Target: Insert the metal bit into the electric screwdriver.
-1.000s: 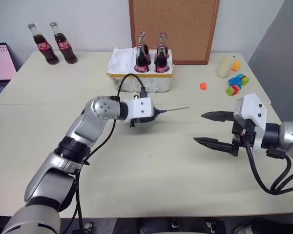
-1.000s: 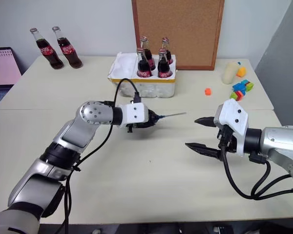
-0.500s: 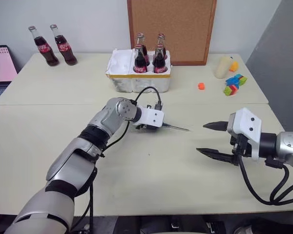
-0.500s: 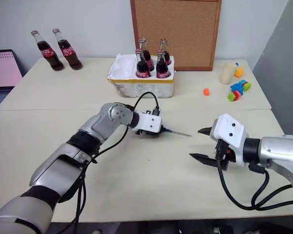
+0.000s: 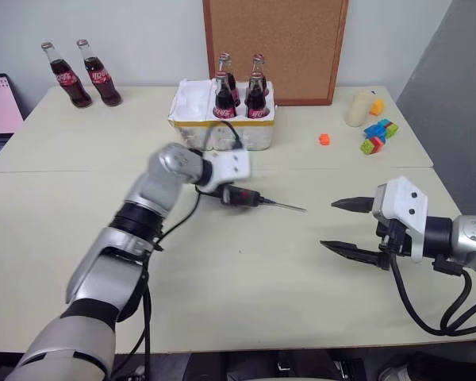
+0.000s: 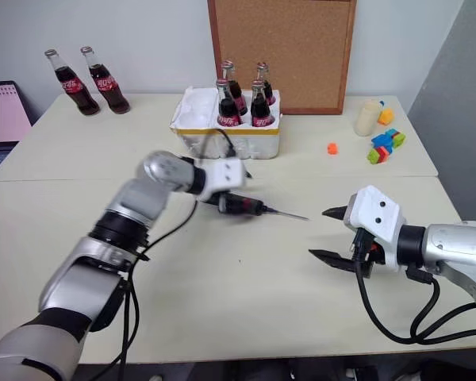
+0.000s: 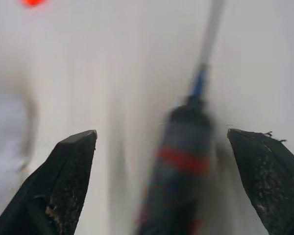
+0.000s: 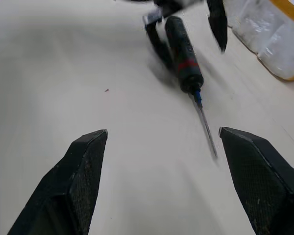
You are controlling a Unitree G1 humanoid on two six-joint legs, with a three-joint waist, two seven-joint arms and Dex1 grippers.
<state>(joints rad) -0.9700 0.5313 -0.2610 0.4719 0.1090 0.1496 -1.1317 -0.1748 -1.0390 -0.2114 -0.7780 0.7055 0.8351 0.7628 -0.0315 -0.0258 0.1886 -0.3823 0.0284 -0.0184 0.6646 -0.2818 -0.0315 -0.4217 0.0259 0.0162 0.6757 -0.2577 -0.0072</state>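
- Compared with one second earlier, the left gripper (image 5: 236, 184) had let go: then its fingers were clenched on the electric screwdriver (image 5: 243, 196) and carried it above the table (image 5: 79, 222), and now the fingers stood wide apart on both sides of the tool.
- In the left wrist view the electric screwdriver lay between the two spread fingers (image 7: 63, 181), and I could not see any contact with them.
- The tool lay on the table in front of the white box (image 5: 192, 131) of bottles (image 5: 222, 94), with the red band toward its front.
- The metal bit (image 5: 285, 207) stuck out of the front end, after the small blue tip, and pointed toward the right gripper (image 5: 345, 226). The right wrist view showed it in one line with the body (image 8: 206, 125).
- The right gripper hung above the table, well apart from the tool, with its fingers spread and nothing between them, the same as one second before.
- My judgement: the bit seemed already seated in the screwdriver, and the release meant that the tool was put down. How deep the bit sat, I could not tell.
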